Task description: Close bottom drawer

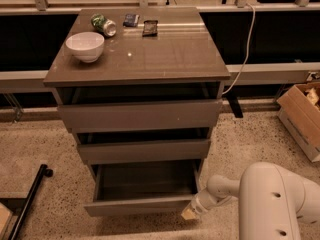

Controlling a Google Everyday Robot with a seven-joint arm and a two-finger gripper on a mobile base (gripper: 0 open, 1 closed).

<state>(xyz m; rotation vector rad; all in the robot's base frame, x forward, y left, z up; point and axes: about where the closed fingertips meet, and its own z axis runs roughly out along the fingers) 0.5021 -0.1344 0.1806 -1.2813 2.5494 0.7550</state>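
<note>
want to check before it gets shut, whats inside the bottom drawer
The bottom drawer stands open; its visible grey floor is bare. The back part is covered by the middle drawer above. The gripper sits at its front right corner.

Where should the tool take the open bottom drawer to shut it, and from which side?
Its flat front panel: the bottom drawer shows no handle, so likely push rather than grip, coming from the front. The tool sits by the panel's right end as seen.

Three drawers (140, 115), one bowl (85, 46), one can (103, 24), two packets (149, 27), one tool (189, 214) beside bottom drawer (140, 204).
</note>
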